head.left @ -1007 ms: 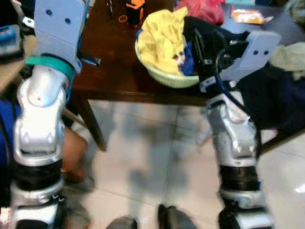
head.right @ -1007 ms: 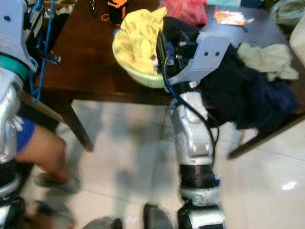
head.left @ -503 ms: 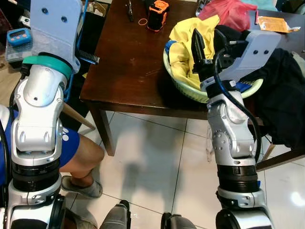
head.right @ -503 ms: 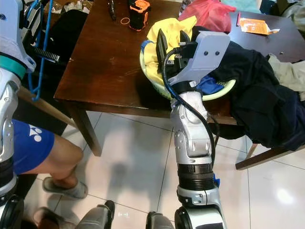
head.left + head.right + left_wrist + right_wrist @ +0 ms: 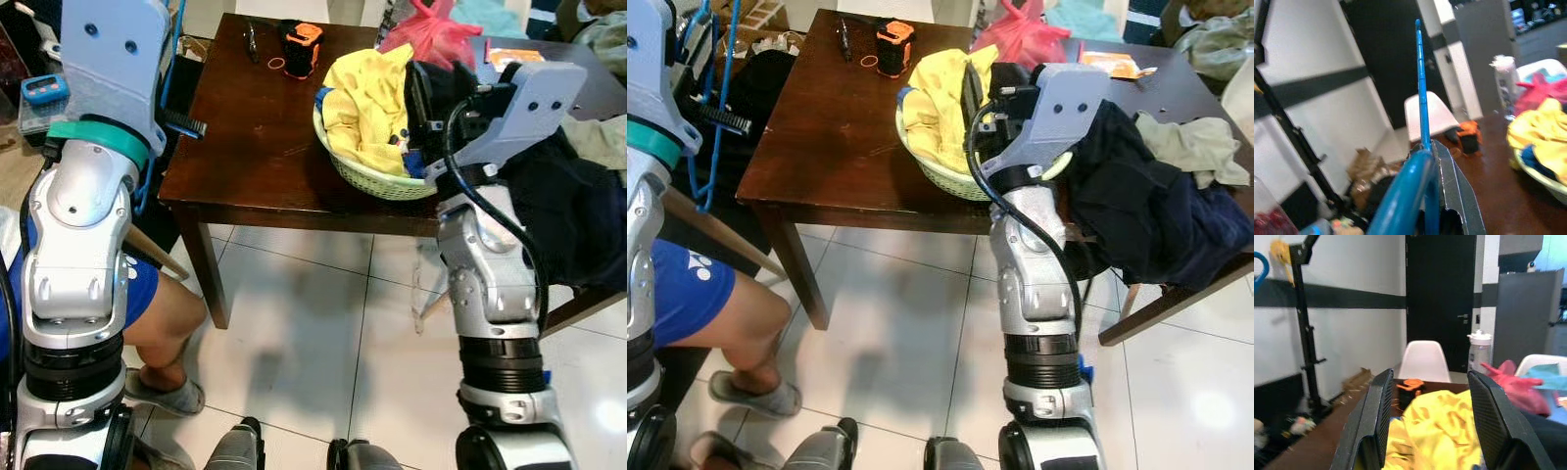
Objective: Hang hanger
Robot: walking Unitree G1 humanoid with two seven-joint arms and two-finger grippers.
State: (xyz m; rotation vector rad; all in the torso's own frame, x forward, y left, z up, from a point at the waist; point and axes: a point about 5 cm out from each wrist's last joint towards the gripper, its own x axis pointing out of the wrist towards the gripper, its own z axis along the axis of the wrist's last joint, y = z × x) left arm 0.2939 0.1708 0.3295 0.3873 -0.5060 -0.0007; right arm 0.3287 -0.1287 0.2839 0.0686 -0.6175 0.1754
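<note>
While the thin blue plastic hanger point(image 5: 713, 108) is already in hand, the hanging itself is, by my reading, not yet done. On the robot's left, the left gripper point(image 5: 1432, 196) is raised beside the table's edge; in the left wrist view its dark fingers point(image 5: 1454, 191) are pressed close onto the blue hook and shaft, so it grips the hanger firmly, and the head views show the blue wire hanging down alongside that arm, over a seated person's leg in blue shorts point(image 5: 686, 284). A black upright clothes-rack pole point(image 5: 1305, 338) stands against the white wall with the dark band (I take this for the likely place to hang it, though the pictures do not settle that), and the hanger is well apart from it. Further right comes the dark brown wooden table point(image 5: 250, 137), bearing a small orange-and-black device point(image 5: 302, 47) and a pale green laundry basket point(image 5: 377, 181) heaped with yellow cloth point(image 5: 367, 93). The right gripper point(image 5: 1427, 426) hovers just above that basket, its two ribbed black fingers spread wide and holding nothing. What is left: reaching the rack, raising the hook over a bar, and letting go.
</note>
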